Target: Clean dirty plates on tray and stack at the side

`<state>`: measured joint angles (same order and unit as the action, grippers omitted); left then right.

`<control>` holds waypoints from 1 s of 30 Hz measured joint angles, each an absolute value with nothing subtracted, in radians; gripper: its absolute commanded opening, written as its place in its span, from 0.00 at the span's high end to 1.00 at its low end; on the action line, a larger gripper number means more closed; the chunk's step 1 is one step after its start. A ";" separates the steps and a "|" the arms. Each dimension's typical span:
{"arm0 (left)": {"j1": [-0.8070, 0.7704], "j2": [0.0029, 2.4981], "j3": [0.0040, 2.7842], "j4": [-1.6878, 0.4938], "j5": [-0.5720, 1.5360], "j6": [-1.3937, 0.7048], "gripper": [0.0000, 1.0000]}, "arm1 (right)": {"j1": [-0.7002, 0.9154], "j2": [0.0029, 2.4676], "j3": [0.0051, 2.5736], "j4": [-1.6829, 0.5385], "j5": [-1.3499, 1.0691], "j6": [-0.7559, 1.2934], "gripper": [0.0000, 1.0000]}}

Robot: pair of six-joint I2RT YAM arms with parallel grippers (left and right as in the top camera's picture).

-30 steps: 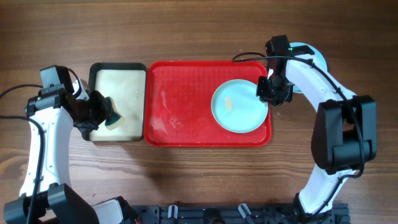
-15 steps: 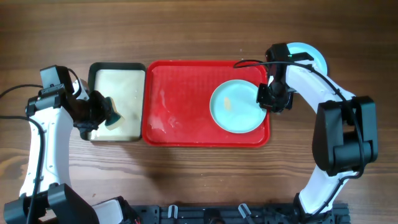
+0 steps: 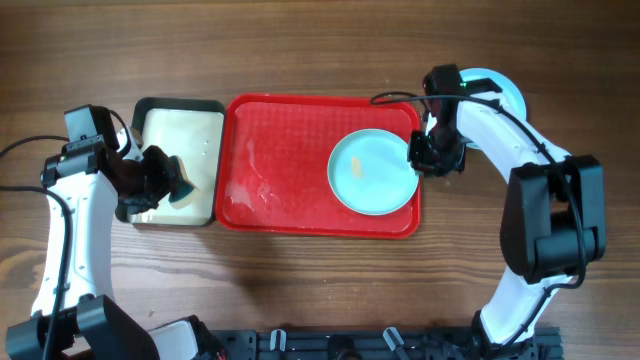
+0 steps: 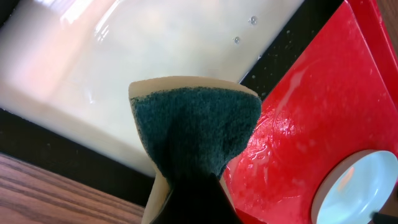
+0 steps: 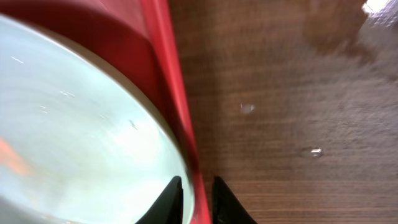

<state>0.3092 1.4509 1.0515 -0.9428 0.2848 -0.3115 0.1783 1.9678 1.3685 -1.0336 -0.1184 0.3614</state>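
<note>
A pale blue plate point(image 3: 372, 172) with a small yellowish smear lies in the right half of the red tray point(image 3: 290, 160). My right gripper point(image 3: 425, 160) is at the tray's right rim. In the right wrist view its fingers point(image 5: 196, 180) pinch that red rim point(image 5: 168, 74), one over the plate point(image 5: 74, 124) and one over the wood. A second pale blue plate point(image 3: 500, 90) peeks out behind the right arm, off the tray. My left gripper point(image 3: 165, 180) is shut on a yellow sponge with a green scouring face point(image 4: 196, 130), held over the cream tray. The red tray point(image 4: 323, 93) and plate point(image 4: 360, 186) show beyond it.
A black-rimmed cream tray point(image 3: 175, 140) with a few water drops in it sits tight against the red tray's left side. Water drops lie on the wood point(image 5: 247, 109) right of the red tray. Bare wooden table surrounds both trays.
The red tray, with the plate on it, has slid left with my right gripper on its rim. The cream tray has shifted left too. My left gripper stays put.
</note>
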 measured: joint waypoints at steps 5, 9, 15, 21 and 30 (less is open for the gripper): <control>0.309 1.451 1.052 -0.942 0.284 -0.311 0.96 | 0.178 1.968 1.390 -1.040 -0.142 0.351 0.79; 0.309 1.451 1.052 -0.942 0.284 -0.311 0.96 | 0.178 1.968 1.390 -1.070 -0.162 0.350 0.79; 0.309 1.451 1.052 -0.941 0.285 -0.311 0.96 | 0.193 1.968 1.390 -1.085 -0.169 0.350 0.79; 0.309 1.451 1.052 -0.938 0.284 -0.311 0.96 | 0.261 1.968 1.373 -1.077 -0.151 0.371 0.78; 0.309 1.451 1.052 -0.930 0.284 -0.311 0.96 | 0.286 1.968 1.344 -1.079 -0.100 0.394 0.67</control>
<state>0.3092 1.4509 1.0515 -0.9298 0.2844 -0.3111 0.2863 1.9678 1.3437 -1.0786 -0.1001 0.3943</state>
